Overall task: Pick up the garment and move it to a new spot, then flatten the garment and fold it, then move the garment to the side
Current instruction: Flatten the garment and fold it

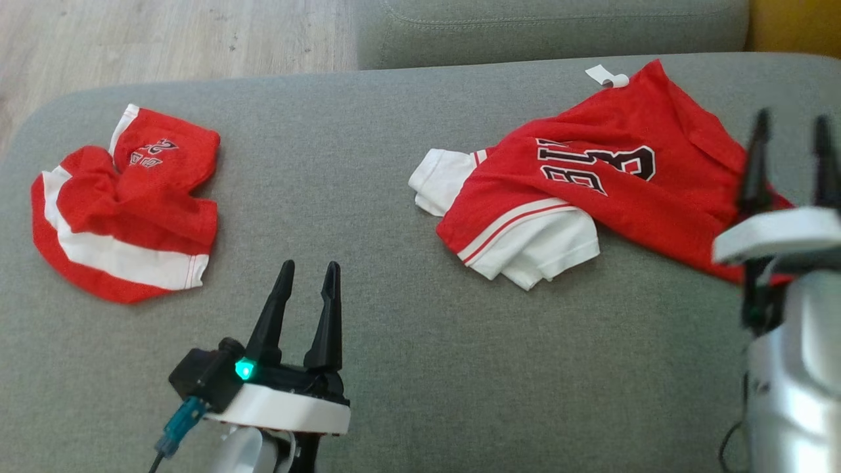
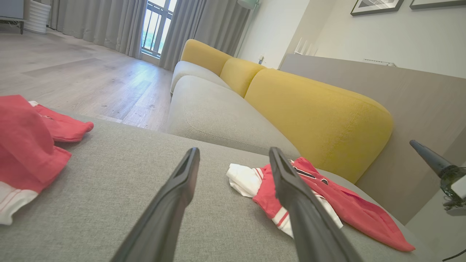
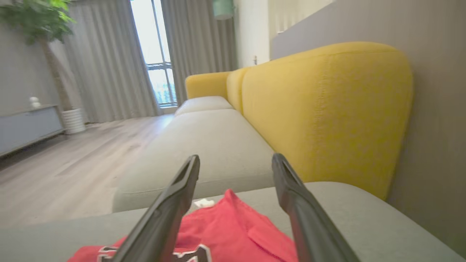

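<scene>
A wide grey seat cushion (image 1: 394,131) carries everything, with a second grey cushion and a yellow backrest (image 2: 313,120) beyond its far edge and wooden floor (image 1: 164,33) past its far left corner.

The red shirt (image 1: 631,190) lies rumpled toward the far right corner of the cushion. Its black and white lettering faces up, and its white sleeves are bunched on the side nearest the cushion's middle. A small white tag (image 1: 608,75) sticks out at the shirt's far edge.

A pair of red shorts (image 1: 125,217) with white bands lies crumpled by the left edge, well apart from the shirt.

The right gripper (image 1: 792,118) is at the right edge, over the near right part of the shirt. Its jaws are spread with nothing between them, and the red cloth shows below the fingers in the right wrist view.

The left gripper (image 1: 310,266) is near the cushion's near edge, left of the middle, between the shorts and the shirt. Its jaws are spread and hold nothing.
</scene>
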Controlling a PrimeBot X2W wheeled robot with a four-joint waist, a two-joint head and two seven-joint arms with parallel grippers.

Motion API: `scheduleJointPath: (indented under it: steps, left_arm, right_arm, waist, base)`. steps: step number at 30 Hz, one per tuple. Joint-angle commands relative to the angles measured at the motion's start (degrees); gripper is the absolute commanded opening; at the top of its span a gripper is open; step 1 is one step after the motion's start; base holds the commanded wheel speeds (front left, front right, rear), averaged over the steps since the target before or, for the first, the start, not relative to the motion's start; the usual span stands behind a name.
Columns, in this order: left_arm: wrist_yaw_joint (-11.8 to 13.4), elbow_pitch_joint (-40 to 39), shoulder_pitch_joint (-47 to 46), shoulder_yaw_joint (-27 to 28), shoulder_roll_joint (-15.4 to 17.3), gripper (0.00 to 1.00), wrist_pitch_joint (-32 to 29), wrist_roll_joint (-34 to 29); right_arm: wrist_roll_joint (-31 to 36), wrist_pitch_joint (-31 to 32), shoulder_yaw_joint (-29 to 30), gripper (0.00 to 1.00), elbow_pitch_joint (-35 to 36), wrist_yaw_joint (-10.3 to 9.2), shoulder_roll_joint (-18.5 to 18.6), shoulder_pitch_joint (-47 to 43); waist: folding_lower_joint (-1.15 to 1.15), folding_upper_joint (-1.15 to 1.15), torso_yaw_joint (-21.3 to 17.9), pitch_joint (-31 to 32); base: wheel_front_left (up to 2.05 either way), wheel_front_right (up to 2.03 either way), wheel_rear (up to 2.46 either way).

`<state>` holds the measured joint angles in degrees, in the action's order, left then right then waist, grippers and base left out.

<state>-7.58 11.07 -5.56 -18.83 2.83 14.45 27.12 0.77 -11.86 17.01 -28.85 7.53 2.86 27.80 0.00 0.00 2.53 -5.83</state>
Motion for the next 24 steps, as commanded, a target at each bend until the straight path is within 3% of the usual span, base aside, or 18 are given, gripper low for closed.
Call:
scheduleJointPath:
  steps: [1,6,11,24]
  left_arm:
    - [0.1,-1.7,-1.0,2.0,0.0,1.0,0.5,-0.8]
    - [0.1,-1.9,-0.7,2.5,0.0,1.0,0.5,-1.0]
    - [0.1,-2.0,-0.7,2.5,0.0,1.0,0.5,-1.1]
    - [0.1,-2.0,-0.8,2.0,0.0,1.0,0.5,-1.2]
  right_arm:
    - [-2.4,-0.8,-4.7,1.0,5.0,-0.04,0.0,-1.6]
    - [-6.8,-1.1,-15.0,1.0,15.2,-0.04,0.0,-11.6]
    - [-8.0,-0.7,-19.8,1.0,18.7,-0.04,0.0,-18.6]
    - [-7.2,-1.9,-21.5,1.0,18.0,-0.04,0.0,-20.7]
  waist:
    - [0.0,0.0,0.0,0.1]
    - [0.0,0.0,0.1,0.5]
    - [0.0,0.0,0.6,0.8]
    - [0.0,0.0,1.7,0.2]
  base:
    - [0.0,0.0,0.0]
    - [0.0,0.0,0.0]
    - [0.0,0.0,0.0]
    - [0.0,0.0,0.0]
